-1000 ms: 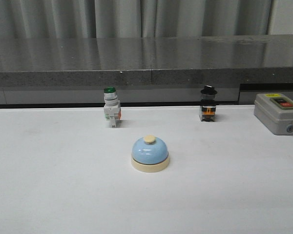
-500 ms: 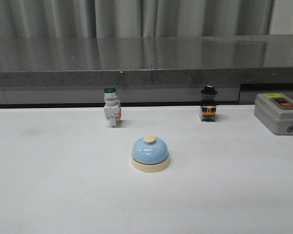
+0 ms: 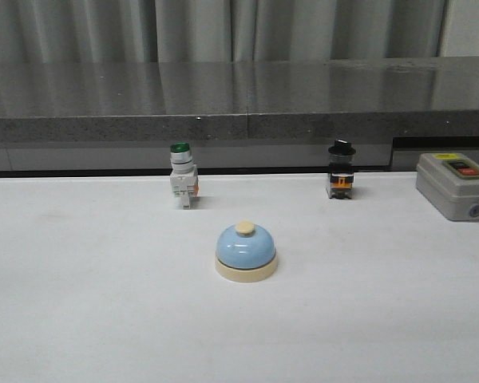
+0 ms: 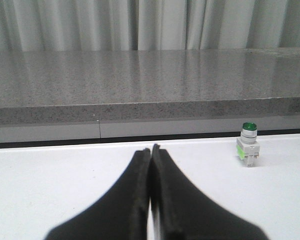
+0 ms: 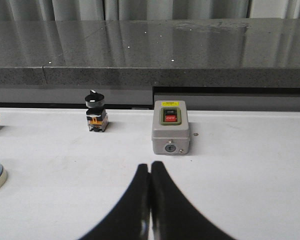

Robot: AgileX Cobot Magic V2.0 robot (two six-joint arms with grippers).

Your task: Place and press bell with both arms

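Watching feeds from my end. White matte surface (image 3: 80,319) fills foreground in all views, faint smudges, soft even light, weak shadows. Behind it, dark grey speckled stone ledge (image 3: 223,100) spans full width, glossy top reflecting pale streaks. Visible seam in ledge front near middle. Below ledge, light grey band (image 3: 80,155), then thin black gap along surface's far edge. Backdrop: grey-white pleated curtain (image 3: 191,28), vertical folds. Dark recess (image 3: 439,144) under ledge at right.
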